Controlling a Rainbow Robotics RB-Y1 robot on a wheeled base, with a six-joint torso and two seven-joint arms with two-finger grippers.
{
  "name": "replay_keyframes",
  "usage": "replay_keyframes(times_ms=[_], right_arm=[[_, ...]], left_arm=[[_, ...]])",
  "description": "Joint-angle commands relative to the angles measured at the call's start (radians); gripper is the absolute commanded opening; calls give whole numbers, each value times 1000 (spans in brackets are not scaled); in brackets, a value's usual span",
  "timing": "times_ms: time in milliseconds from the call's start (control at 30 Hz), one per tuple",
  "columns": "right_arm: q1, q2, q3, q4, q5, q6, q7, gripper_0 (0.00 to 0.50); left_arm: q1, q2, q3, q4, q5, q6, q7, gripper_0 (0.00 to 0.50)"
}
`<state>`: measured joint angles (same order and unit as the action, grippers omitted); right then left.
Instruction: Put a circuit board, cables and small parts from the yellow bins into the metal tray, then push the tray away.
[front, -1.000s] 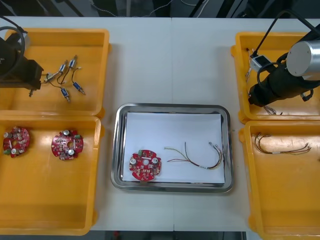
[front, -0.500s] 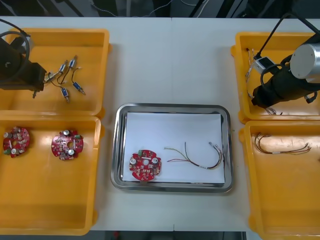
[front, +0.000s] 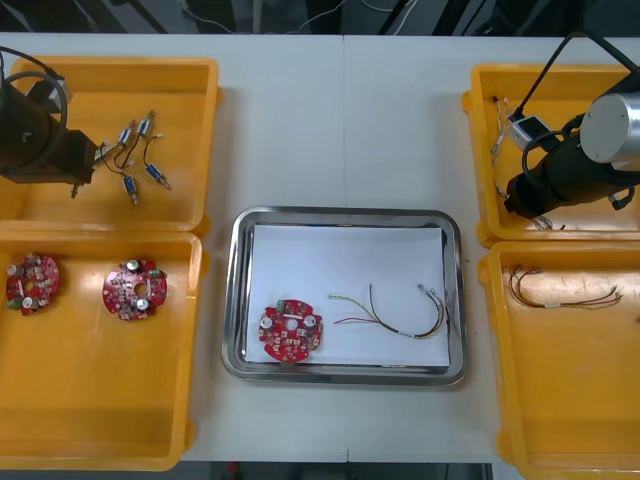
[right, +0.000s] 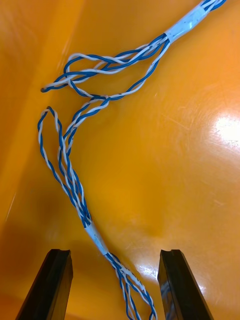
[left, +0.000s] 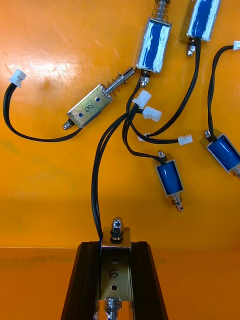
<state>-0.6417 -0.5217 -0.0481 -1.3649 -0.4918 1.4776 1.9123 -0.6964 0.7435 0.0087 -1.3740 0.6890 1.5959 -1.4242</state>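
Observation:
My left gripper (left: 115, 280) is shut on a small metal part (left: 115, 250) marked 5, with its black lead trailing to the other small metal parts (left: 156, 45) on the bin floor. In the front view, the left gripper (front: 75, 172) is in the far left yellow bin (front: 190, 70). My right gripper (right: 115, 257) stands open above a twisted blue and white cable (right: 75, 185), which runs between its fingers. It hangs in the far right yellow bin (front: 480, 120). The metal tray (front: 240, 300) holds a round red circuit board (front: 290, 332) and a cable (front: 400, 318).
Two more circuit boards (front: 32, 282) (front: 134, 290) lie in the near left bin. The near right bin (front: 500, 400) holds thin cables (front: 560, 292). Several small metal parts (front: 140, 160) lie beside the left gripper. Bare table lies beyond the tray.
The left gripper has shifted slightly to the right in its bin. The right arm has drifted a little to the right. The tray's contents have not moved.

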Motion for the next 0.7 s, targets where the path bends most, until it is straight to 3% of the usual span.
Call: replay_keyframes(times_ms=[33, 700], right_arm=[[7, 11, -21, -28, 12, -14, 24, 500], [-4, 11, -10, -25, 7, 0, 17, 500]], left_arm=[[-3, 24, -9, -7, -5, -37, -82, 0], [60, 25, -49, -8, -11, -94, -107, 0]])
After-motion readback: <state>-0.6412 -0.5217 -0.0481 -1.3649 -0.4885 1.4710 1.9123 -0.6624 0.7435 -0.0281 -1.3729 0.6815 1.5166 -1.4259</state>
